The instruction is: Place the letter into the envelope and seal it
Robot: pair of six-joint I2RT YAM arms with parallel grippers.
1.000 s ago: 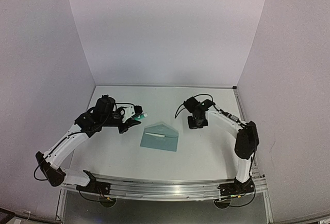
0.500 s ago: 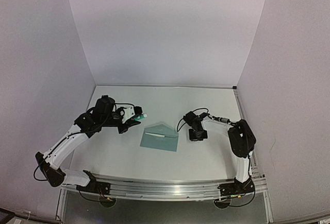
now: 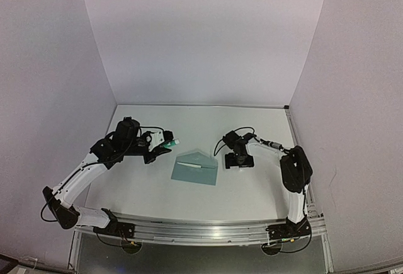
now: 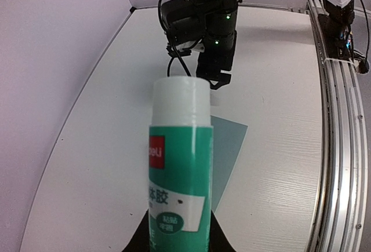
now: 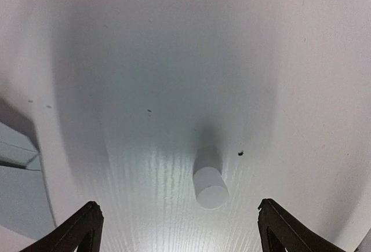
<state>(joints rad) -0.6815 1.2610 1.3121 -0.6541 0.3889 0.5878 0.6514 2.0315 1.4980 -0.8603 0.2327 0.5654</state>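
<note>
The envelope [image 3: 196, 173] lies flat about the middle of the desk [image 3: 252, 123], its triangular flap [image 3: 196, 156] open and pointing toward the far edge. The letter is nowhere loose on the desk. A pale sliver [image 3: 189, 164] along the envelope's mouth may be its edge, so it is probably already tucked in, though the views do not settle this. What looks left is the sealing: glue on the flap, then folding and pressing it down. The left tool [image 3: 156, 148] is clamped around a green glue stick [image 4: 178, 165], held above the desk toward the left edge and just beside the envelope, white end aimed across at it. The right tool [image 3: 239, 160] hangs low over the desk on the envelope's right, its fingers [image 5: 87, 226] spread wide and holding nothing. Between them a small white cylinder [image 5: 210, 187] lies on the desk, possibly the stick's cap.
</note>
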